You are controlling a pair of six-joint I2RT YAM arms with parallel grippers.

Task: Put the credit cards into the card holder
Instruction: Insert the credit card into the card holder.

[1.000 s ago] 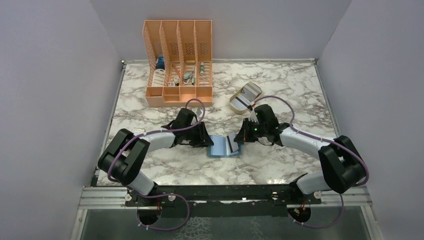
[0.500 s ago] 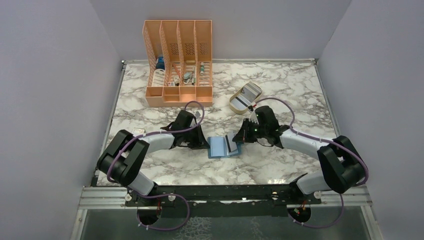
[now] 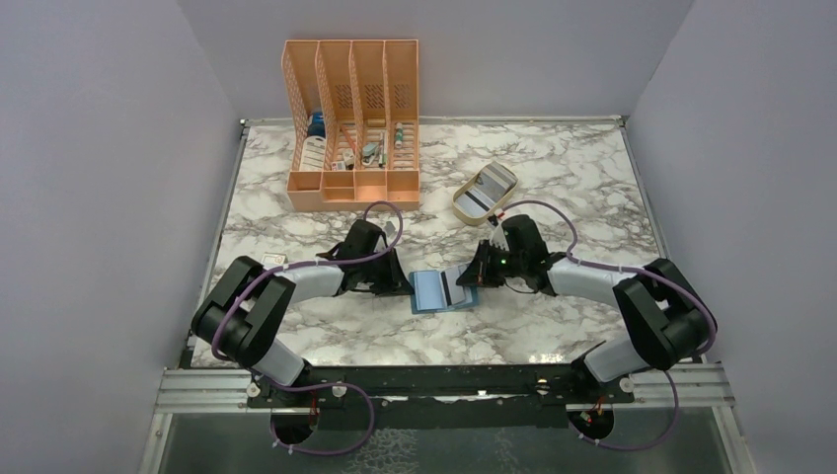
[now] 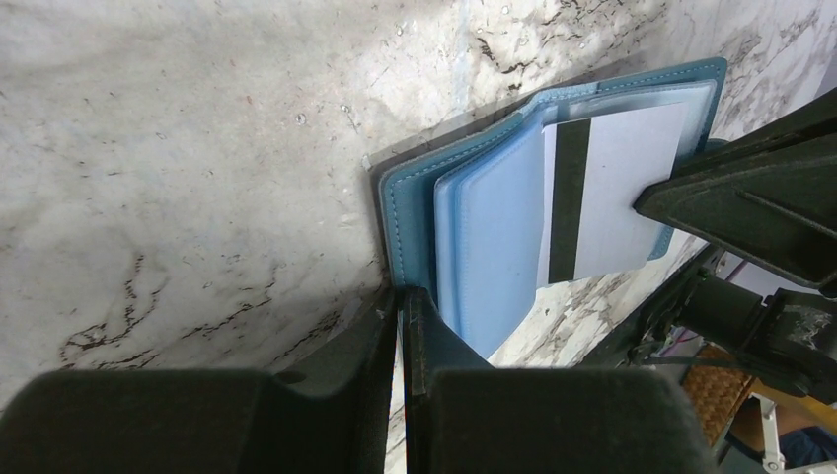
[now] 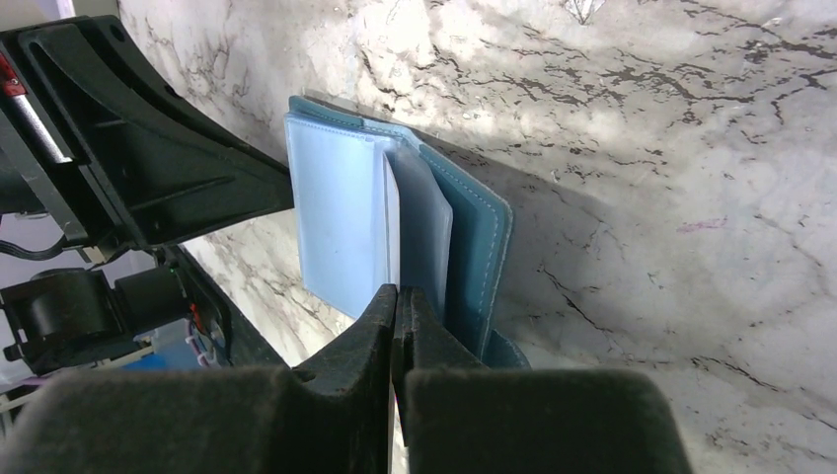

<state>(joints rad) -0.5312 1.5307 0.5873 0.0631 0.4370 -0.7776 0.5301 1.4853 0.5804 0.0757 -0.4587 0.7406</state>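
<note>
Two grippers engaged. Left gripper [image 4: 406, 316] clenched on edge of wallet [image 4: 405, 207], open at centre of desk [image 3: 553, 178]. Right gripper [image 5: 396, 306] pinches striped card [image 4: 612, 197], lying partly over pockets. I judge: slide card flat, square to slot, slowly, wallet pinned.

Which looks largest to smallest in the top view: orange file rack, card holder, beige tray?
1. orange file rack, clearly the largest.
2. beige tray and card holder: these look about alike, and the holder is partly covered, so I won't rank them.
</note>
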